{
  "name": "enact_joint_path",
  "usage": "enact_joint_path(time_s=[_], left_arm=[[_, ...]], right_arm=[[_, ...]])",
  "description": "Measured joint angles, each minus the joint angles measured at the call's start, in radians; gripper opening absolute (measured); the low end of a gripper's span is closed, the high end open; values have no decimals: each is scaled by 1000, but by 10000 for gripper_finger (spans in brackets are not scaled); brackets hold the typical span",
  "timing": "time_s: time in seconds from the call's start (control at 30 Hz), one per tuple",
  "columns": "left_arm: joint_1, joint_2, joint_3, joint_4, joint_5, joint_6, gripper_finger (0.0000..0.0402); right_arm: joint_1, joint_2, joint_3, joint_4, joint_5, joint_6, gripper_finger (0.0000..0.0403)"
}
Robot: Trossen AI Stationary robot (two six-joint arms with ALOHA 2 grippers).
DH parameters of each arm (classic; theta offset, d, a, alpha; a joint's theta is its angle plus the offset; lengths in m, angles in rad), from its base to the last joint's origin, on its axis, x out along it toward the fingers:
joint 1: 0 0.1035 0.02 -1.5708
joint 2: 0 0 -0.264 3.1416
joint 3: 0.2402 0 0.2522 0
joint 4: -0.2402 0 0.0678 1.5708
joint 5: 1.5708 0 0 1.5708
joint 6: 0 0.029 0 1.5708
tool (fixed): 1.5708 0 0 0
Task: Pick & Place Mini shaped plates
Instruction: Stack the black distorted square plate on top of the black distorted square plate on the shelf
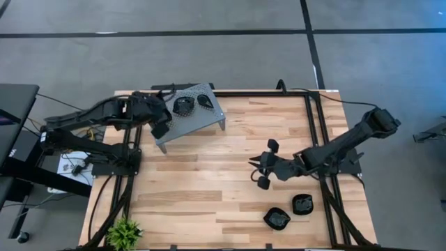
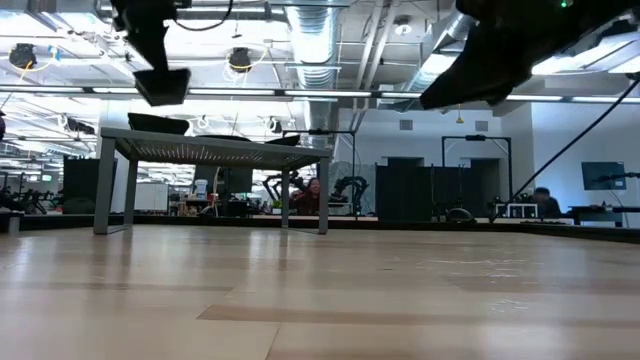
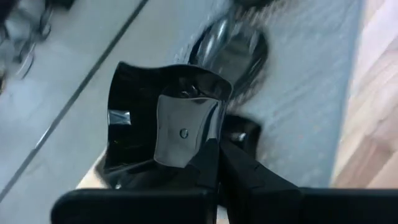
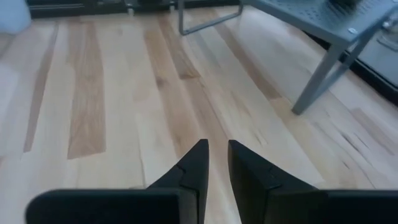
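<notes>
Left gripper (image 3: pixel 214 155) is over the grey perforated metal tray (image 1: pixel 209 118), jaws clamped on the rim of a glossy black square plate (image 3: pixel 168 118). Two black plates (image 1: pixel 191 104) sit on the tray, two more (image 1: pixel 289 211) on the wood table (image 1: pixel 202 188). Right gripper (image 4: pixel 217 165) hovers above bare table, jaws nearly together, empty.

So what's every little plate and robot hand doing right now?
Left gripper: shut on a square plate, over the tray's left end.
Right gripper: empty, jaws nearly together, over bare table.
Two plates on the tray: resting on top.
Two plates on the table: lying near the right front corner, untouched.
Grey tray: standing upright on its legs.
</notes>
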Motion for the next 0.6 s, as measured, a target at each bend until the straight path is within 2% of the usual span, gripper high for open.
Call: enact_joint_path(time_s=[0.1,0.27,0.6], left_arm=[[7,11,-34,-4,12,-7,10],[3,26,-80,5,104,-8,7],[22,27,-147,43,90,-8,44]], right_arm=[[-17,0,-1,5,-3,14,55],[-26,0,-1,5,-6,14,55],[-25,0,-1,40,-6,14,55]])
